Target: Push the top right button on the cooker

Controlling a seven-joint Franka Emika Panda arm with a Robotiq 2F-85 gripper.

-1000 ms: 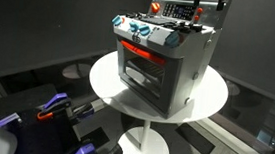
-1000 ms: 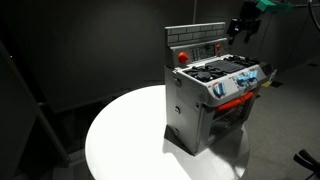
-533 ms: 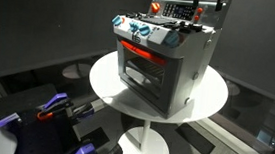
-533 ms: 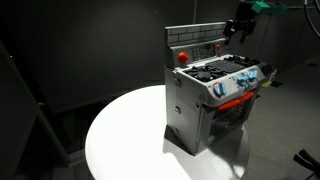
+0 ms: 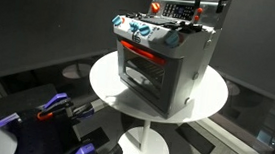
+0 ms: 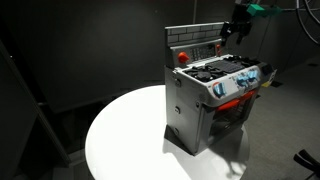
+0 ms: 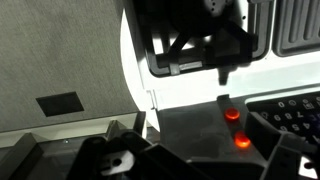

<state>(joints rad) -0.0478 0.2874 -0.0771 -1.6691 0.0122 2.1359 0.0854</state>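
The cooker (image 5: 164, 59) is a grey toy stove with a red-trimmed oven window and blue front knobs; it stands on a round white table (image 5: 107, 84) and shows in both exterior views (image 6: 215, 100). Its raised back panel (image 6: 195, 40) carries a red button (image 6: 182, 57) at one end. My gripper (image 6: 238, 24) hovers just above the panel's other end, also seen in an exterior view (image 5: 216, 4). In the wrist view the gripper (image 7: 223, 78) comes in from the bottom, with two glowing red buttons (image 7: 232, 113) just beyond its tip.
The table's bare top (image 6: 120, 140) spreads out beside the cooker. Dark curtains surround the scene. Blue and red gear (image 5: 54, 108) is clamped to a dark raised stand in front of the table.
My gripper has shifted slightly along and toward the back panel's end. The cooker has not moved.
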